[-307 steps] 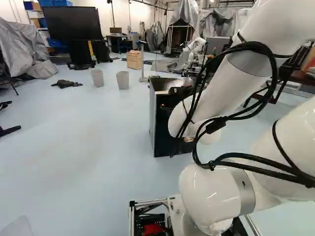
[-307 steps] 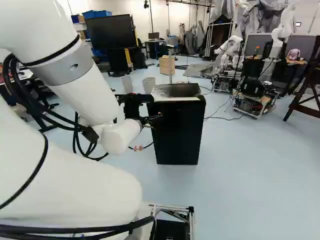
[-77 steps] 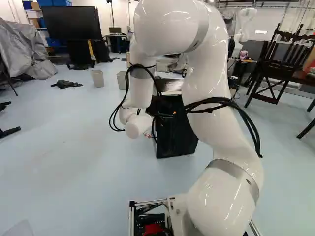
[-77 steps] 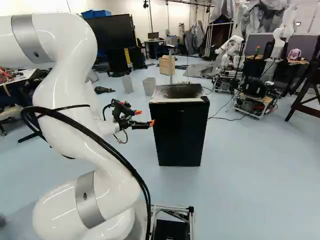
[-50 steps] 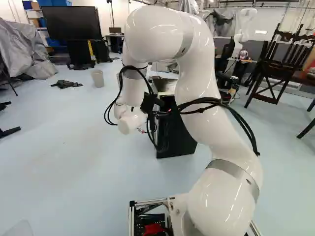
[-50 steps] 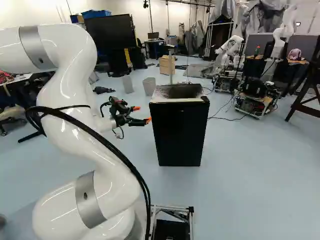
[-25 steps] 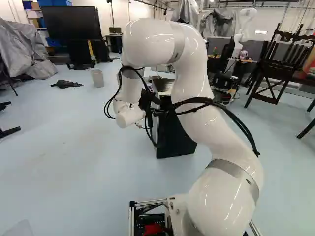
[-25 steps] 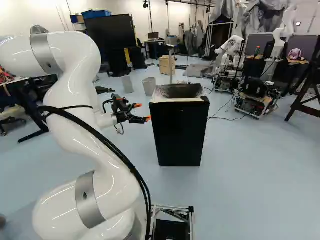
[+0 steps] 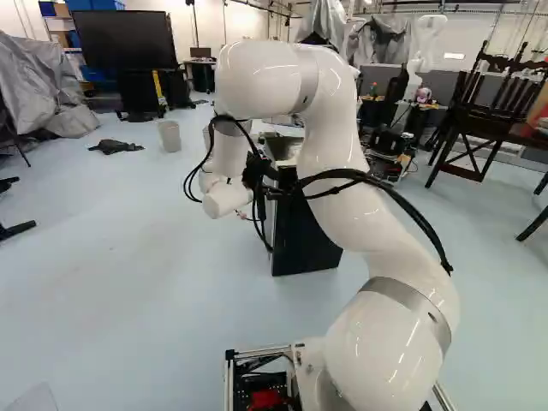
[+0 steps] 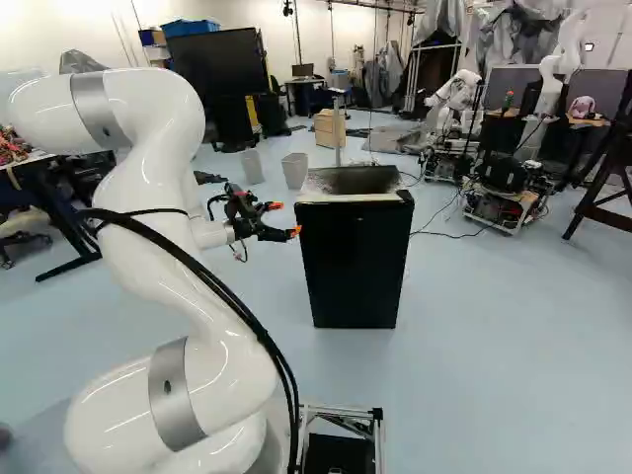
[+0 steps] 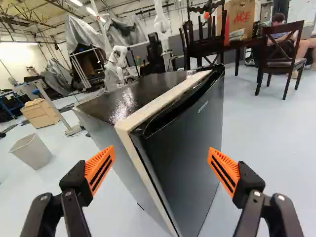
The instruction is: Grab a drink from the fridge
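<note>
Gripper (image 10: 284, 219): released; orange pads (image 11: 100, 169) held wide apart.
Arm (image 9: 342, 154): raised from the base, bent over at the top; wrist aimed toward the fridge (image 10: 355, 267).
Fridge: stood on the floor ahead, its near corner framed between the fingers' lines; door (image 11: 185, 148) closed.
Beyond: two bins (image 10: 296, 170), drawer box (image 10: 329, 128), another robot (image 11: 117, 59) seen past the fridge.

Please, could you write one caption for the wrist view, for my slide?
Open tool before the closed black fridge.
</note>
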Controlling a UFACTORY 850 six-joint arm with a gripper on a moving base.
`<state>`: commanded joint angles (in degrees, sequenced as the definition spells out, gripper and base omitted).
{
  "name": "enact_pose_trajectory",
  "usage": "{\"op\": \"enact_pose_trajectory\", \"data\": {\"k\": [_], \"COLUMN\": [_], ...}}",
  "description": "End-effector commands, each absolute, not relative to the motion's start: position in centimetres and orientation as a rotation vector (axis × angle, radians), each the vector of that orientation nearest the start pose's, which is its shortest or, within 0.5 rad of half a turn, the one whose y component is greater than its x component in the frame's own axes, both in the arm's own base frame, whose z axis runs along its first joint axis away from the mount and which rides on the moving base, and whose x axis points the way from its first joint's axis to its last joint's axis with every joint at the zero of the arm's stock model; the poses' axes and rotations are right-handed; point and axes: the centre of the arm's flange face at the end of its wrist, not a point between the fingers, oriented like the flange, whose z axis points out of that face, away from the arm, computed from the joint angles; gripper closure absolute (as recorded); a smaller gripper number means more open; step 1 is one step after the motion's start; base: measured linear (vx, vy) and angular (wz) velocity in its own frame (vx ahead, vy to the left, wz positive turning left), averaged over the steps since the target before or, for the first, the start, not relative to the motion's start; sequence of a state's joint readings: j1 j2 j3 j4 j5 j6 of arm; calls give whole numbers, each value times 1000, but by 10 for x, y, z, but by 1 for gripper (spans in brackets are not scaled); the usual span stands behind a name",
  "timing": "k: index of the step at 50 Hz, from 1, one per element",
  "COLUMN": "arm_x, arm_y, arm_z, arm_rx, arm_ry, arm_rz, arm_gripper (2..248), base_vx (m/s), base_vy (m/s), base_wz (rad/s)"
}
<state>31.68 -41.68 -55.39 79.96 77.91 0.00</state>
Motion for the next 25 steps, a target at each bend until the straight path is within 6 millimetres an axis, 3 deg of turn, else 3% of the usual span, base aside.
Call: {"op": "enact_pose_trajectory", "data": {"k": [25], "arm_x": [506], "arm_y": [192], "arm_z": [262], "arm_rx": [-2337], "arm_ry": [1394], "arm_rz": [-2219], "arm_gripper": [3], "base_vx": [0], "base_vy": [0], "base_wz": [0]}}
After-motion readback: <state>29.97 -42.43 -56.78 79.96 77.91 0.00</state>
